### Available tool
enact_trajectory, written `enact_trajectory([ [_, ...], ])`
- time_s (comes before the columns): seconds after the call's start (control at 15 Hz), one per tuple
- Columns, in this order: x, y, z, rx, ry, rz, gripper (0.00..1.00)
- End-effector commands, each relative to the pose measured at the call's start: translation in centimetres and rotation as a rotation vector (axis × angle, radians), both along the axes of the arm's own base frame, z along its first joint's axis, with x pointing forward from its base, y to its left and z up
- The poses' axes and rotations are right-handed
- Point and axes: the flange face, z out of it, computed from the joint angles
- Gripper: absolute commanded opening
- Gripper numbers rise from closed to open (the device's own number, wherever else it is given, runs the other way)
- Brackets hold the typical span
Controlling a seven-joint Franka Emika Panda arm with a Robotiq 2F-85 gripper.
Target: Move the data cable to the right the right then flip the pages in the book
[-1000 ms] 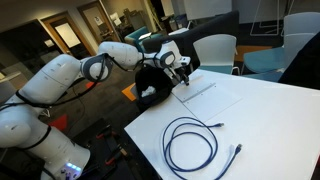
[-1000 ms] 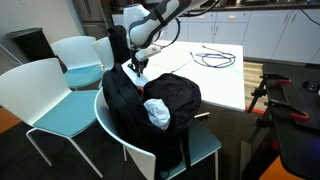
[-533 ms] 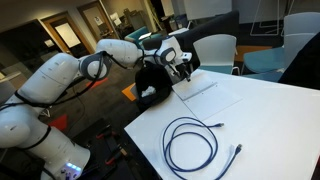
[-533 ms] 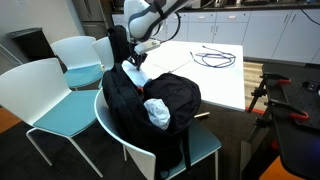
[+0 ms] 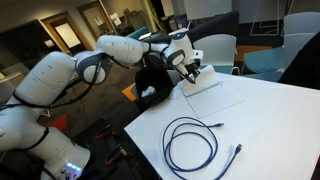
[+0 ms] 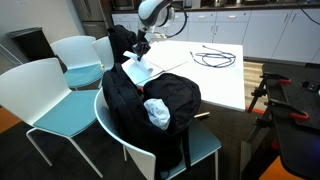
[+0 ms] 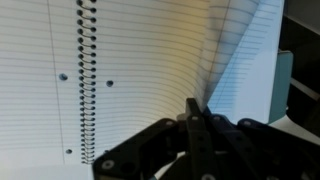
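Note:
The book [image 5: 218,92] is a white spiral notebook lying open at the table's far edge; it also shows in an exterior view [image 6: 168,62]. My gripper [image 5: 191,68] is shut on one lined page [image 5: 200,82] and holds it lifted and curled above the book. In the wrist view the closed fingertips [image 7: 192,112] pinch the rising page [image 7: 222,55] beside the spiral binding [image 7: 85,80]. The data cable [image 5: 190,143] lies in loose dark loops on the table, apart from the book, and shows in an exterior view [image 6: 213,57].
A black lumpy bag [image 6: 150,100] sits on a teal-seated chair [image 6: 200,150] right beside the table edge under the book; it also shows in an exterior view [image 5: 152,85]. More white chairs [image 6: 45,95] stand nearby. White table [image 5: 260,130].
My gripper has risen and swung across the book, pulling one page up off the flat notebook. The cable has not moved.

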Motion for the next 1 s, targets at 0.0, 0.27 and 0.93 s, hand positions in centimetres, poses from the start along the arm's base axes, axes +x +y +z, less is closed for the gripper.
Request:
enact_trajectory([
  [0.0,-2.1,-2.9,0.3,0.183,-0.050,0.035,0.01],
  [0.27,-4.7,-7.3,0.1,0.320,-0.039,-0.045,0.01],
  [0.93,-10.1,-12.1,3.3,0.003,0.134,-0.315,0.01],
])
